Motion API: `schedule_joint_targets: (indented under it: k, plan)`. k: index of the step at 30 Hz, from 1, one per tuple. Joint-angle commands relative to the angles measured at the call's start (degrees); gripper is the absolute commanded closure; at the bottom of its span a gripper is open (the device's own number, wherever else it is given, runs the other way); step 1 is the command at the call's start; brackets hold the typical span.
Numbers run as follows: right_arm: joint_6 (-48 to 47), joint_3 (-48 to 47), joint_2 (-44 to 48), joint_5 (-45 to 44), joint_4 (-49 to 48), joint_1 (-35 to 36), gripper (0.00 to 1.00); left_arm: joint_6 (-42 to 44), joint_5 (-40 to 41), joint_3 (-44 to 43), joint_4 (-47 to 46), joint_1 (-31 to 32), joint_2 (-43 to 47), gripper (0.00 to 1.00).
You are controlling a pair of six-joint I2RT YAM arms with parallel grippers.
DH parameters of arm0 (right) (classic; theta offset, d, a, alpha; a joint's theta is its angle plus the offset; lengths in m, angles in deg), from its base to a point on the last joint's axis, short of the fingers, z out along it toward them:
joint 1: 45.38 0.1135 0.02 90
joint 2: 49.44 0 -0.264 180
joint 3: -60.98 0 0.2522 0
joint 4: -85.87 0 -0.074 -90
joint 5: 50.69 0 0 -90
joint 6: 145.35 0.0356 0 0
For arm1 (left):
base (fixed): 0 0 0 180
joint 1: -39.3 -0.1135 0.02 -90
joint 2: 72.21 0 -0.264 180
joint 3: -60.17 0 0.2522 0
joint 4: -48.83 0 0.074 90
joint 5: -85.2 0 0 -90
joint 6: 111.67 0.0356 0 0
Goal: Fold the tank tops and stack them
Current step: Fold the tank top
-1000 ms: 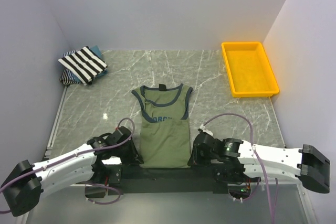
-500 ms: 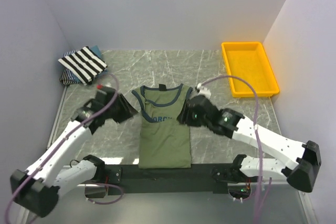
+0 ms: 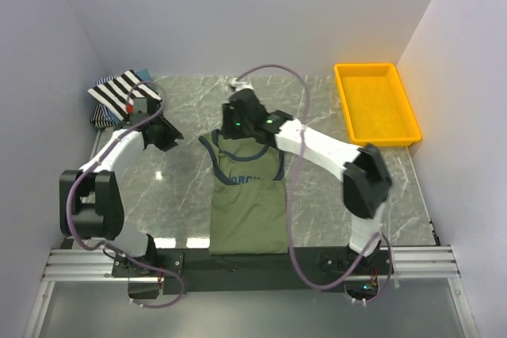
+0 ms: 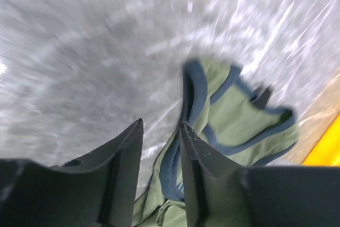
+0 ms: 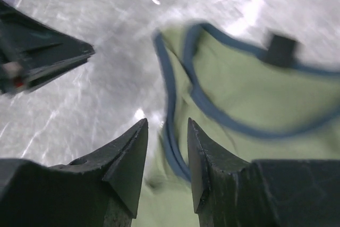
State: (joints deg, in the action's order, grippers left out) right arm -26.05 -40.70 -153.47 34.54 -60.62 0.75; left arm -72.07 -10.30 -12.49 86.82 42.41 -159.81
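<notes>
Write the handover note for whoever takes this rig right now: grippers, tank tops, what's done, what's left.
Left gripper: open, empty, over bare table just left of the olive tank top.
Right gripper: open, empty, over the olive top's neckline.
Tank tops: the olive one lies part folded at the table's front centre, its hem up to the lettering. The striped one sits folded in the far-left corner on a bluish one.
Done: striped and bluish ones stacked.
Left: finish folding the olive top and put it on that stack.
</notes>
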Motion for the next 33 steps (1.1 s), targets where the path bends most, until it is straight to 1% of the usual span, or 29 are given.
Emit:
schedule_joint_targets:
  k: [1, 2, 3, 4, 6, 7, 9, 10, 13, 16, 19, 29, 33]
  plan:
    - [-5.83, -10.14, -9.66, -1.02, -0.33, 2.56, 0.57, 1.34, 0.49, -3.59, -1.12, -3.11, 6.81, 0.59]
    - [-6.35, -14.69, -11.7, -2.07, 0.37, 3.43, 0.57, 1.44, -0.21, -4.47, 0.28, -6.77, 7.78, 0.59]
    - [-7.23, -17.17, -15.64, -2.78, 1.16, 3.96, 0.57, 1.61, -1.61, -4.74, 0.64, -8.02, 9.96, 0.59]
    - [-7.67, -21.63, -17.59, -3.57, 2.3, 4.4, 0.57, 1.79, -1.8, -5.26, 1.08, -9.78, 11.2, 0.59]
    - [-9.08, -26.05, -23.2, -6.46, 3.45, 5.55, 0.56, 2.05, -2.41, -5.79, 1.7, -10.84, 14.46, 0.58]
    - [-9.43, -30.6, -25.06, -7.69, 4.93, 5.72, 0.56, 2.31, -2.76, -6.32, 1.87, -11.02, 15.25, 0.58]
    - [-10.4, -34.49, -29.71, -9.98, 5.83, 5.99, 0.55, 2.32, -3.9, -6.93, 2.4, -11.55, 16.92, 0.58]
    - [-10.66, -37.64, -30.96, -10.69, 6.18, 6.08, 0.55, 2.23, -5.13, -7.37, 2.58, -11.55, 17.28, 0.58]
    - [-11.63, -41.7, -34.31, -13.5, 6.44, 6.52, 0.53, 1.96, -7.15, -7.64, 2.67, -11.9, 18.68, 0.59]
    - [-12.16, -44.25, -36.59, -14.99, 6.79, 6.61, 0.51, 2.31, -7.95, -7.64, 2.93, -12.08, 19.74, 0.59]
    - [-11.9, -46.37, -38.97, -14.56, 7.5, 6.52, 0.5, 2.49, -8.56, -7.46, 2.93, -12.17, 20.44, 0.59]
    - [-7.86, -46.02, -42.13, -13.68, 8.11, 7.31, 0.5, 2.76, -11.2, -5.36, 1.61, -12.34, 20.27, 0.61]
    - [-7.24, -47.6, -44.5, -13.86, 8.47, 7.22, 0.5, 2.84, -11.73, -4.83, 1.08, -12.34, 20.0, 0.62]
